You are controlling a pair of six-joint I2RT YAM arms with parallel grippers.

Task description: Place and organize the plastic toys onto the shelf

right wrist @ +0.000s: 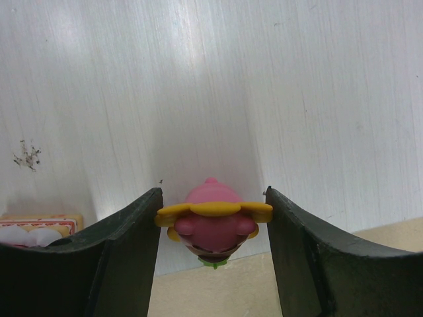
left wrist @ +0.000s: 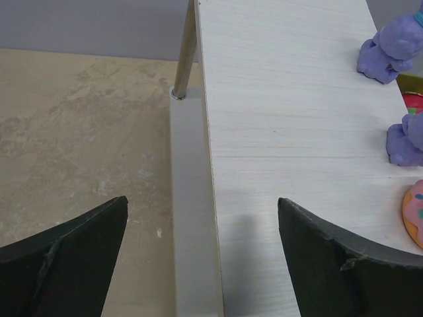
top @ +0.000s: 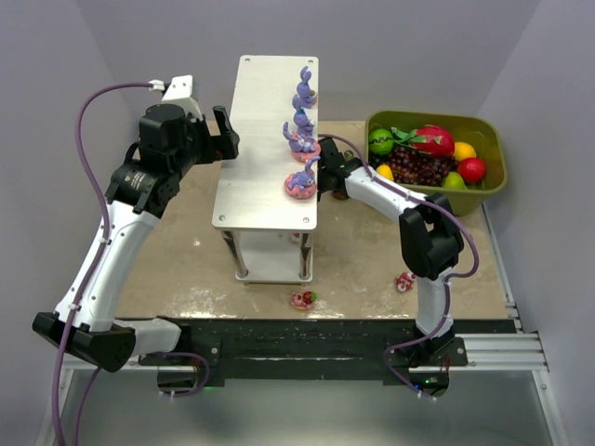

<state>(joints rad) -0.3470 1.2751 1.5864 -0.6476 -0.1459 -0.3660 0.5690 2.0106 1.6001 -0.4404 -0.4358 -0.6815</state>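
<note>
Tan worktop (top: 186, 260), shelf (top: 265, 121) mid. Right gripper (right wrist: 211, 195) jaws clamped on pink-yellow toy (right wrist: 213, 224) at shelf's right edge, near bunnies (top: 299, 137). Left gripper (left wrist: 201, 205) jaws wide apart, empty. Step: placing. Next: set down, release, avoid bunnies.

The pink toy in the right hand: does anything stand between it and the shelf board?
Nothing visible does. The right hand holds the pink toy at the right edge of the shelf, and in the wrist view the board past it is bare. One bunny stands close beside the hand.
</note>
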